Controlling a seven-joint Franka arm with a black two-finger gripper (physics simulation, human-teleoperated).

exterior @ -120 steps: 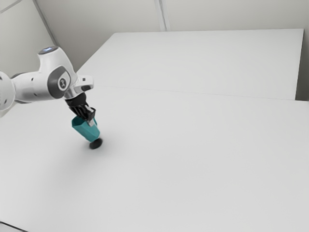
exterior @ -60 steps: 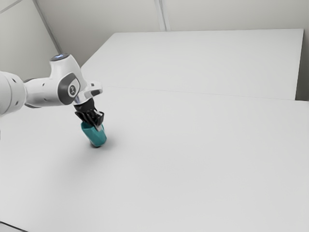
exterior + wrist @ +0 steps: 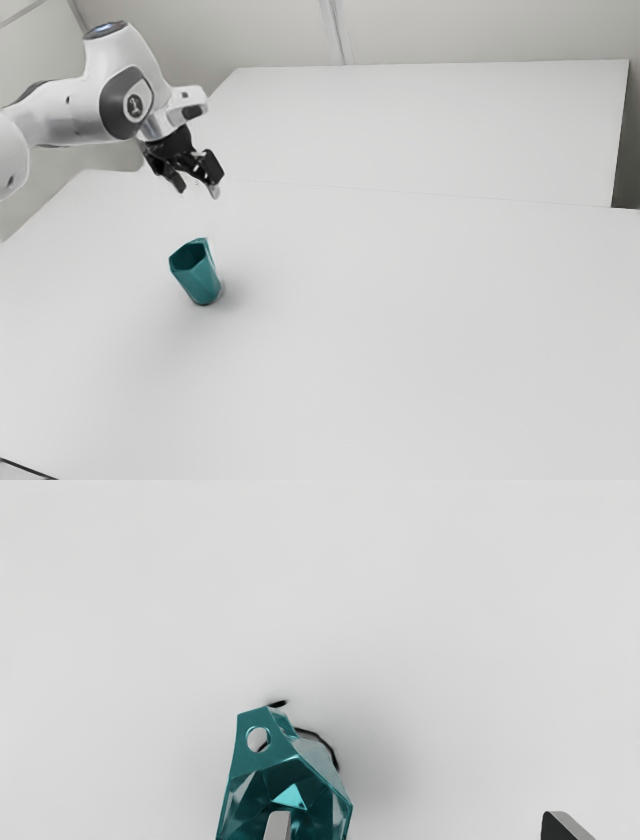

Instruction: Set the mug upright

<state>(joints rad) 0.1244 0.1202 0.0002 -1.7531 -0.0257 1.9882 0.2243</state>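
Above the table, toward the exterior view's upper left, my gripper (image 3: pixel 198 190) hangs open with nothing held. Below it the teal faceted mug (image 3: pixel 196 272) stands on its base on the table, its mouth facing up, with a visible gap between it and the fingers. In the wrist view the mug (image 3: pixel 265 760) shows its open mouth and a side piece with a round hole. My gripper (image 3: pixel 415 825) has its fingertips wide apart there, one overlapping the view of the mug's mouth, the other off to the side over bare table.
The white table (image 3: pixel 400 320) stretches toward the exterior view's right. Behind it lies another white surface (image 3: pixel 430 125). A dark cable (image 3: pixel 28 469) runs at the exterior view's lower left corner.
The mug has been lowered onto the table, more upright than a second ago, and let go. My hand has opened and risen away from it.
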